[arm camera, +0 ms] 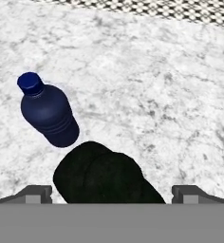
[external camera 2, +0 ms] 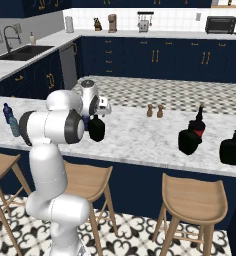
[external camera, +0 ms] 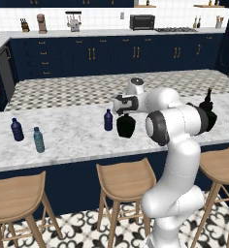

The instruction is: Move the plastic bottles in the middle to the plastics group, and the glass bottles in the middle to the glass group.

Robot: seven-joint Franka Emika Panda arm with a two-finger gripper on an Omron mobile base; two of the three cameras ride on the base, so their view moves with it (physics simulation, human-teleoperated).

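A squat glossy black glass bottle (external camera: pixel 125 126) (external camera 2: pixel 96 129) (arm camera: pixel 104 176) stands mid-counter, directly beneath my gripper (external camera: pixel 124 114) (external camera 2: pixel 96 115) (arm camera: pixel 112 193). The gripper is open, its fingertips (arm camera: pixel 36 192) spread wide to either side of the bottle's top, apart from it. Just beside it stands the small navy-blue plastic bottle (external camera: pixel 108 120) (arm camera: pixel 48 114), upright. The plastics group, a navy bottle (external camera: pixel 17 130) and a teal-grey one (external camera: pixel 39 140), is far to the left. On the right are the red-labelled dark bottle (external camera 2: pixel 198 120) and two black rounded bottles (external camera 2: pixel 189 141) (external camera 2: pixel 232 148).
Two small brown shakers (external camera 2: pixel 154 110) stand behind the middle of the marble counter (external camera: pixel 73 140). Wooden stools (external camera: pixel 125 180) line the counter's near edge. My own arm (external camera: pixel 177 123) covers part of the right-hand bottles in the left base view.
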